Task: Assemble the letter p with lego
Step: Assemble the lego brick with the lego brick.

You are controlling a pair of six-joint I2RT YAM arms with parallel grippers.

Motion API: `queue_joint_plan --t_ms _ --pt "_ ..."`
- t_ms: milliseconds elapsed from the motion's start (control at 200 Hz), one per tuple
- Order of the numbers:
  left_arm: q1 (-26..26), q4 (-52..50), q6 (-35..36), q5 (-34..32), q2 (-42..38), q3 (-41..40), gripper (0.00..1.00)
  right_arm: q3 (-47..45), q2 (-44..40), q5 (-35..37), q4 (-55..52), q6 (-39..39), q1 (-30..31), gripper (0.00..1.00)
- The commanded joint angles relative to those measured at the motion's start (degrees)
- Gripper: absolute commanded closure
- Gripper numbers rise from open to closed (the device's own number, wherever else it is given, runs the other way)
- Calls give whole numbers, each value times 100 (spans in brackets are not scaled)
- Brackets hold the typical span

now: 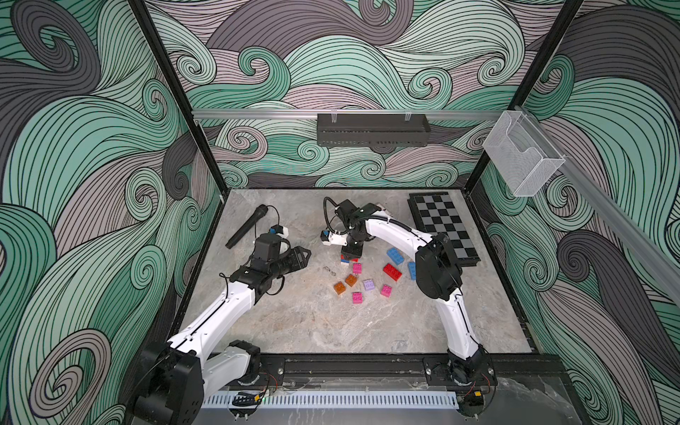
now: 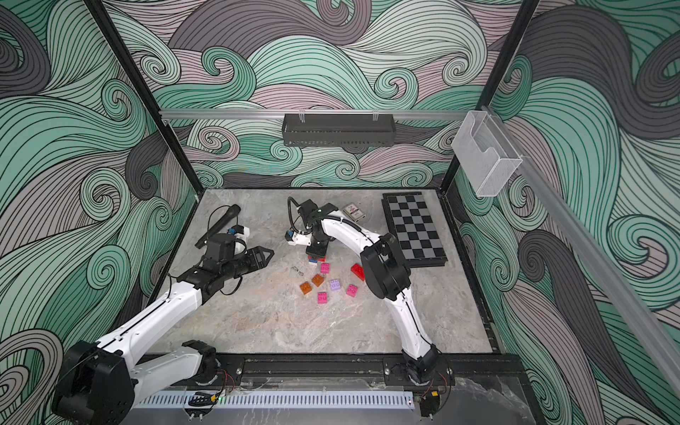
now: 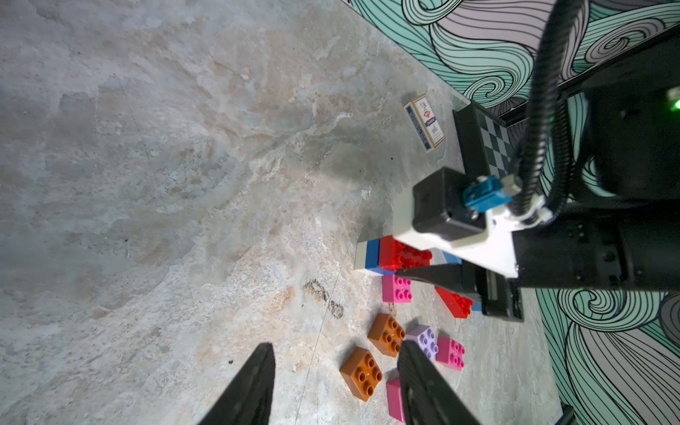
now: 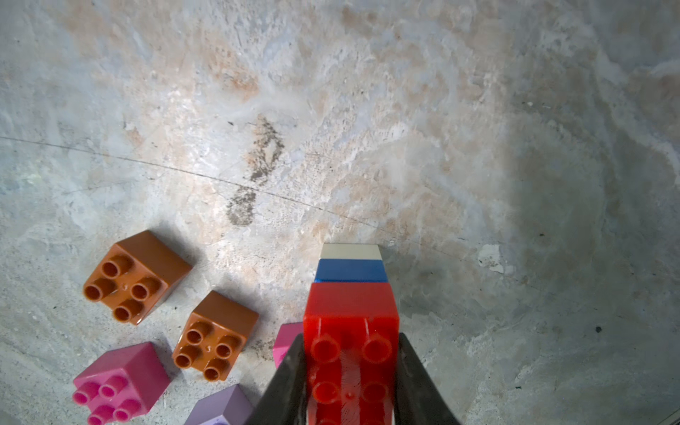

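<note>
- The right gripper is pinched on the red brick, one finger against each long side, with the studs facing up.
- This red brick is oblong, and its long axis runs back between the fingers toward the wrist. In both top views the gripper covers most of it, so its heading across the table cannot be told there.
- Below it sit a blue brick and a white brick, the white lowest. Together they make an upright stack near mid-table, a little toward the back.
- The left gripper hovers left of the stack with its jaws spread and nothing between them. It points toward the stack, with bare table between.
- A pink brick lies just beside the stack's foot on the near side. In the right wrist view it is partly behind a finger.
- Farther toward the front lie an orange brick, a second orange brick, a lilac brick and two more pink ones. All are square with studs up.
- Right of the stack, a loose red oblong and a blue oblong lie near each other. Both slant from far left to near right.
- Another blue piece is half hidden by the right arm.
- A microphone lies far left and a chessboard far right. A card deck lies at the back, between the stack and the chessboard. All three lie apart from the bricks.
</note>
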Motion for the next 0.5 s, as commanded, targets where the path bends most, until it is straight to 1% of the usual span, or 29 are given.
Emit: queue_joint_plan --t_ms 0,315,495 --pt "57 134 26 29 -20 6 45 -74 -341 -197 53 68 -29 80" --pt "59 126 13 6 -57 5 45 -107 -425 -152 47 138 -30 80" --pt "61 131 18 6 -44 4 45 -227 -401 31 54 68 -14 79"
